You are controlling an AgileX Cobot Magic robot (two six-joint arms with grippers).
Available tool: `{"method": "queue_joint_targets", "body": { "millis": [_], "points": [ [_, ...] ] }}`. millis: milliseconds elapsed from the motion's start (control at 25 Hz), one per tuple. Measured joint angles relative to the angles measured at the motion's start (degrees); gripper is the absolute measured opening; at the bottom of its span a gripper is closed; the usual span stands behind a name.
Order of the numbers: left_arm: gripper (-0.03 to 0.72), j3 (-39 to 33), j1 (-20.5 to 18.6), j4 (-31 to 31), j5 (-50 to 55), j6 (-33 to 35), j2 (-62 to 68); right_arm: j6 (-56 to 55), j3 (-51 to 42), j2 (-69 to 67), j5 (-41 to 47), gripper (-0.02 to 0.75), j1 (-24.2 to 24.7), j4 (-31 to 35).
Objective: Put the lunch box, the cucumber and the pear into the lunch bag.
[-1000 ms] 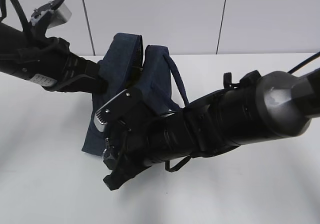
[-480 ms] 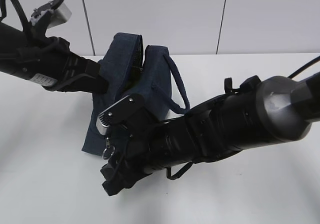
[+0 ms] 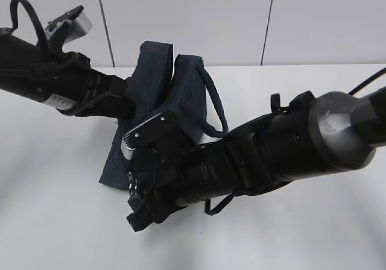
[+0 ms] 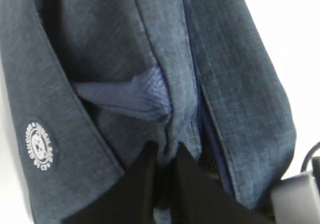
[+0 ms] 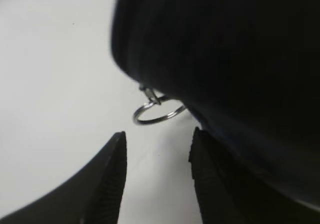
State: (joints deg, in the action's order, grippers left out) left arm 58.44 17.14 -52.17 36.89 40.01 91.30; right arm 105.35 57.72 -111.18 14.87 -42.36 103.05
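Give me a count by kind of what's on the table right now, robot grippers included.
Lunch bag: 1
Ring pull: 1
Grippers: 2, the left gripper and the right gripper
Lunch box, cucumber, pear: 0 visible
Total: 4

Lunch bag (image 3: 181, 92) front hidden by right arm (image 3: 271, 152) (contents unseen).

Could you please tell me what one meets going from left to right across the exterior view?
Left arm → lunch bag → the bag's loop handle → right arm's thick body, all on the white table.
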Motion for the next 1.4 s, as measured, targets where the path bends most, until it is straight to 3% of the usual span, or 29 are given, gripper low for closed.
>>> {"method": "queue_joint_targets", "body": {
  "millis": [520, 1000, 1400],
  "points": [
    [0.004, 0.0, 0.3, -4.5, -1.8, 0.5, 0.9, 1.4, 0.0, 0.0, -0.7, 0.36, 0.0, 0.0],
    [0.004, 0.0, 3.6, -7.6, -6.3, 1.6, 3.3, -1.3, 0.0, 0.0, -6.5, 0.358, -0.2, 0.1],
    [0.004, 0.0, 3.6, -9.5, -6.9, 3.0, 3.5, -1.7, 0.0, 0.0, -8.7, 0.302, -0.3, 0.3]
  ]
}}
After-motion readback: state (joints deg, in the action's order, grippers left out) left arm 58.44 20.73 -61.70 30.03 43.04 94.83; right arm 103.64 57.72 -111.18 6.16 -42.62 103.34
